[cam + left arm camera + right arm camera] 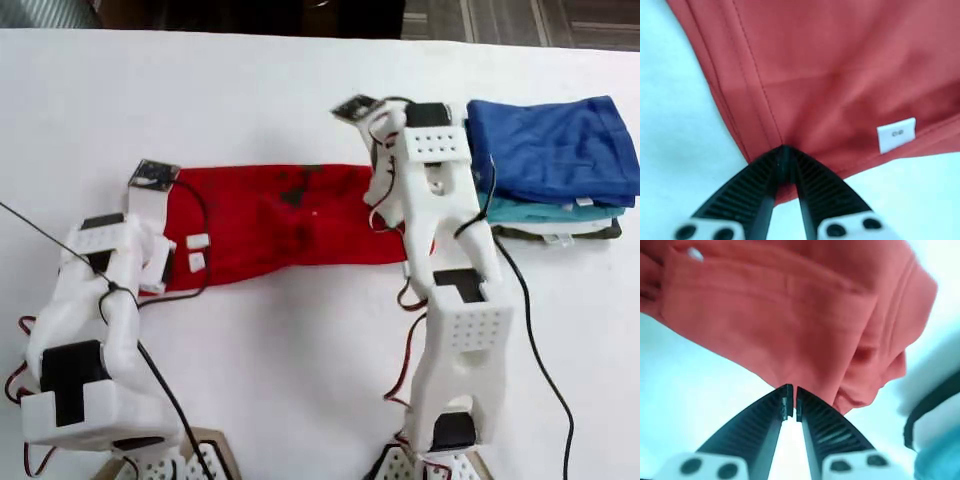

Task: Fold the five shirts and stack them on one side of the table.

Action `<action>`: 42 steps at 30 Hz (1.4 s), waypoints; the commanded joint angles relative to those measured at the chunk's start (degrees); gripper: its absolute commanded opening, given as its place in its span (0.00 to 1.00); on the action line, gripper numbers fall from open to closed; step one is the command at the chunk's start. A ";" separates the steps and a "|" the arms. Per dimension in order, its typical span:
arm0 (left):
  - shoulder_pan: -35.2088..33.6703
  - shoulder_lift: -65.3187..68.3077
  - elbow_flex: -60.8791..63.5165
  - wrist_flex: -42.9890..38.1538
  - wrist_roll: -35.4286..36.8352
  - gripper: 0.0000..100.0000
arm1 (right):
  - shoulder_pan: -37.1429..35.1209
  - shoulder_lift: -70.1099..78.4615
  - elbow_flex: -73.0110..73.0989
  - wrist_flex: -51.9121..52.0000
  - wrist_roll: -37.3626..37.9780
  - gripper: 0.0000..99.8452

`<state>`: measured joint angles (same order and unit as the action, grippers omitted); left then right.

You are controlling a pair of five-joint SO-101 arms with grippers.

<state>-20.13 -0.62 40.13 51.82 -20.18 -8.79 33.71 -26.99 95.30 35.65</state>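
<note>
Left gripper (785, 154) is clamped on the red shirt's (270, 225) hem. Right gripper (791, 392) is closed to a sliver at the near edge, apparently pinching it. The shirt lies flat mid-tabletop (250, 100), beside the folded stack (555, 150). It looks soft, light and limp, so hems and corners should hold best.

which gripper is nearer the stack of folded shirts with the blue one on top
Right. The right gripper pinches the red cotton shirt at its end beside the stack of folded shirts; the left gripper pinches the opposite end, farther from the stack.
</note>
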 commanded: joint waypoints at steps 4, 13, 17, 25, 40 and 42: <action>-1.05 -1.14 0.13 -1.14 -0.62 0.03 | 2.24 -3.38 9.85 -9.54 0.09 0.02; -1.05 -1.14 0.13 -1.14 -0.62 0.03 | 1.98 -16.84 12.57 -10.15 -0.44 0.02; -1.05 -1.14 0.13 -1.14 -0.62 0.03 | 2.59 -32.48 21.36 -9.36 -0.44 0.02; -1.05 -1.14 0.13 -1.23 -0.62 0.03 | 8.92 -60.79 66.73 -33.19 -5.71 0.02; -1.05 -1.14 0.84 -1.49 -0.18 0.03 | 10.42 -73.27 102.59 -60.62 -8.53 0.02; -0.97 -1.14 0.92 -1.49 -0.18 0.03 | 10.77 -73.27 102.95 -60.70 -8.97 0.02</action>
<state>-20.13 -0.70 40.75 51.30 -20.18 1.49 -37.58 75.78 35.78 27.30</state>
